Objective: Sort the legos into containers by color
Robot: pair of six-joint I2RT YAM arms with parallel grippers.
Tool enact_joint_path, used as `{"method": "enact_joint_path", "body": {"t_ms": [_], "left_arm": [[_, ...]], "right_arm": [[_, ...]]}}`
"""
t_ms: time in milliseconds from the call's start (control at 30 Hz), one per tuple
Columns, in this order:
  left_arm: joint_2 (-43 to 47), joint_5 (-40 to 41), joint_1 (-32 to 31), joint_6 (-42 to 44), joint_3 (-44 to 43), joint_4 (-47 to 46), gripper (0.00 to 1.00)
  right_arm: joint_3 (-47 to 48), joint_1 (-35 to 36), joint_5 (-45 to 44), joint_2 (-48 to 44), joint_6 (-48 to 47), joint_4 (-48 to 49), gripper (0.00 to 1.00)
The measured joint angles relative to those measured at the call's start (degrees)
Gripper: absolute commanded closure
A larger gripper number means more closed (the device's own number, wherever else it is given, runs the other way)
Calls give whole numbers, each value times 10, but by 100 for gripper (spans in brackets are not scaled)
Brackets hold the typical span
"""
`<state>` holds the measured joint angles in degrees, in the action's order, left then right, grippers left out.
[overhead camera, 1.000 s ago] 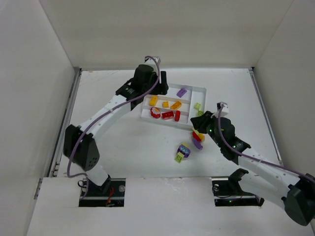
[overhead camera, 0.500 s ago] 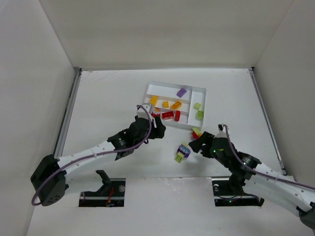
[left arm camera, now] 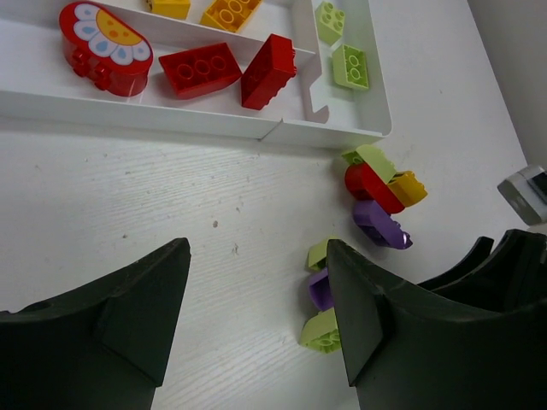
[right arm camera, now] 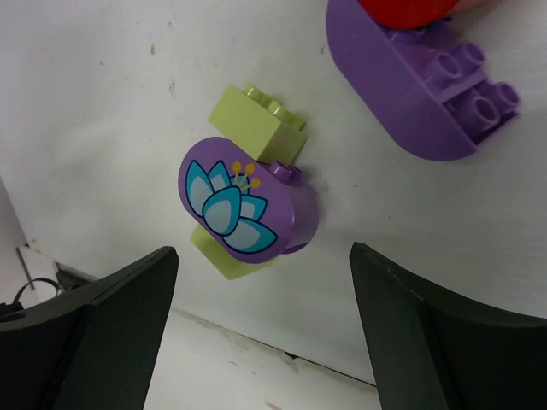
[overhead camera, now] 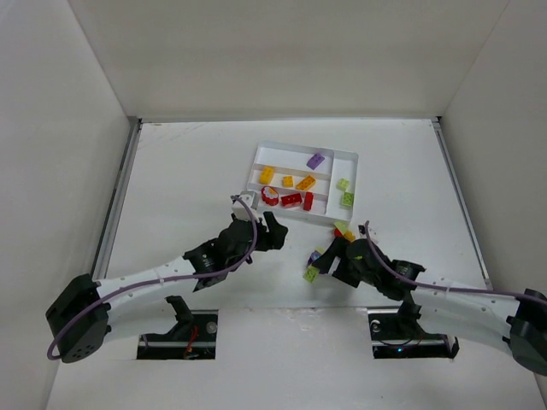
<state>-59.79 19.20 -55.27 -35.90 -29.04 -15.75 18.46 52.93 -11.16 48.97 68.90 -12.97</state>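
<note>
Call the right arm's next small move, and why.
Probably lower the right hand and close on the purple flower piece. The hand is open and empty, its fingers stand either side of that piece, and it sits between two lime bricks, not yet in the tray.

- Right gripper [right arm camera: 261, 254]: jaws spread wide, fingers at 7 and 5 o'clock.
- Centre: purple oval brick [right arm camera: 244, 201] (blue flower print), with a lime brick [right arm camera: 256, 128] touching at 1 o'clock and a second lime brick [right arm camera: 226, 260] under its 7 o'clock edge.
- 2 o'clock: studded purple brick [right arm camera: 410, 85], red piece [right arm camera: 402, 8] above.
</note>
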Motion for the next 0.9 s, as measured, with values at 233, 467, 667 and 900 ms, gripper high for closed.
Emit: {"method": "enact_joint_path", "body": {"t_ms": [233, 467, 667, 900], "left_arm": [[23, 1, -12, -7, 19, -13, 37], [45, 2, -33, -17, 33, -16, 37], [67, 3, -50, -23, 55, -20, 34], [101, 4, -59, -37, 96, -20, 32]], "right_arm": [[-7, -17, 24, 56, 8, 78, 14], [-3, -29, 22, 107, -6, 128, 15], [-3, -42, 18, 135, -19, 165, 28], [-3, -46, 17, 156, -29, 199, 39]]}}
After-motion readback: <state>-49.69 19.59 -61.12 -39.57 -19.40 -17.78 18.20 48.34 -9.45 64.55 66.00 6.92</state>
